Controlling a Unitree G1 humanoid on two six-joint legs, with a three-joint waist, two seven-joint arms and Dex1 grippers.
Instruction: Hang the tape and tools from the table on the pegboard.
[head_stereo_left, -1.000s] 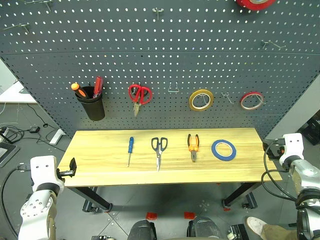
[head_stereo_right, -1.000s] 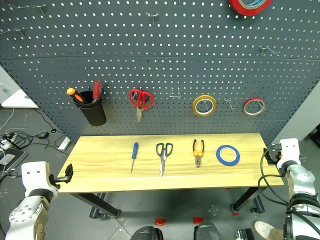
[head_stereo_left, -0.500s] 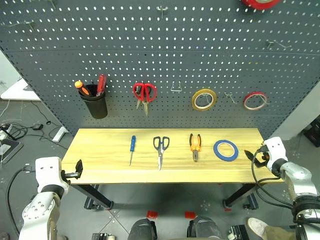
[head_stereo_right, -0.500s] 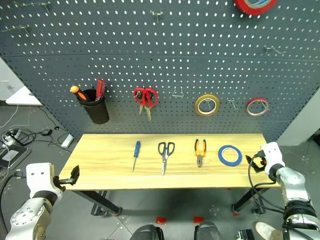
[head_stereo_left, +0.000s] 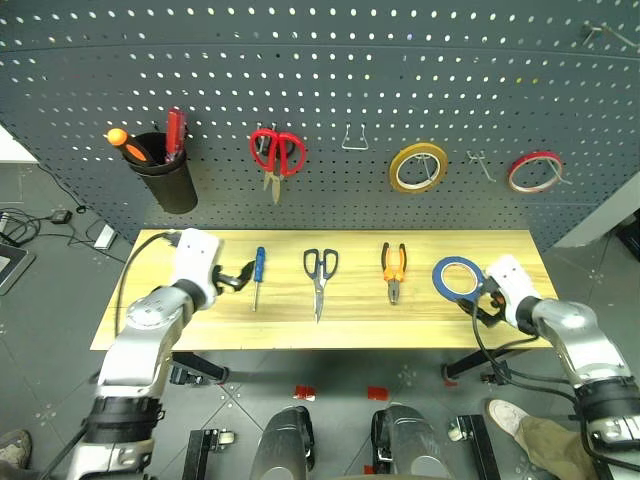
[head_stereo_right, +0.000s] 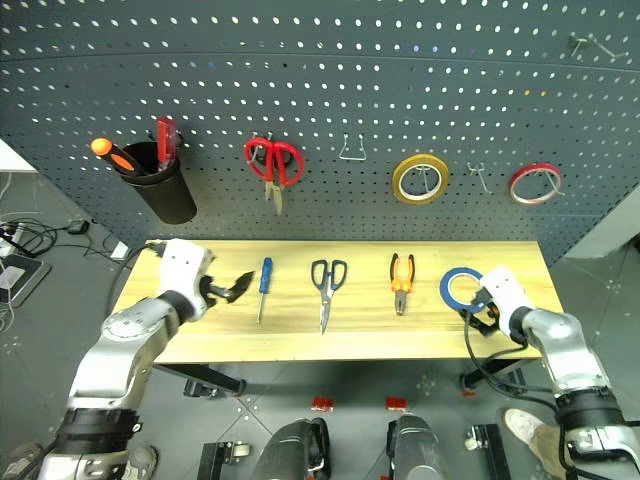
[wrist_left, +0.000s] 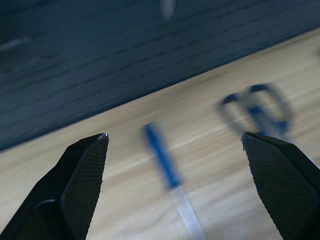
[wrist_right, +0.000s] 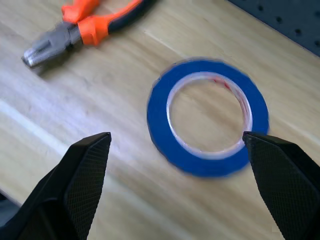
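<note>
Both arms had swung inward over the tabletop (head_stereo_left: 200, 320) since the earlier frame, when they hung off its two ends. From my remote station I logged the following.

1. Tape. I saw the blue tape (head_stereo_left: 457, 276) lying flat on the tabletop near its right end, untouched. The right gripper (head_stereo_left: 480, 303) hovered just beside the ring's near right edge. In the right wrist view the ring (wrist_right: 207, 117) lay between the two black fingers (wrist_right: 75, 190), which were spread wide and grasped nothing.

2. Tools. Three tools lay in a row on the tabletop, well apart from one another:
- the pliers (head_stereo_left: 393, 268), just left of the tape, jaws pointing toward the near edge;
- the dark-handled scissors (head_stereo_left: 319, 280) at the middle, blades pointing toward the near edge;
- the blue-handled screwdriver (head_stereo_left: 258, 274) furthest left, shaft pointing toward the near edge.

3. Left gripper. I read the left gripper (head_stereo_right: 234, 288) just left of the screwdriver, clear of it, its fingers (wrist_left: 80, 185) released and spread wide. The left wrist view placed the screwdriver (wrist_left: 162, 157) between them, with the scissors beyond.

4. Pegboard. The pegboard (head_stereo_left: 400, 60) rose behind the tabletop. It carried, from left to right:
- a black cup (head_stereo_left: 165, 180) with an orange and a red screwdriver;
- red-handled scissors (head_stereo_left: 275, 155);
- a bare metal hook (head_stereo_left: 353, 140);
- a yellow tape roll (head_stereo_left: 418, 167);
- a second bare hook (head_stereo_left: 480, 163);
- a red tape roll (head_stereo_left: 533, 171).
</note>
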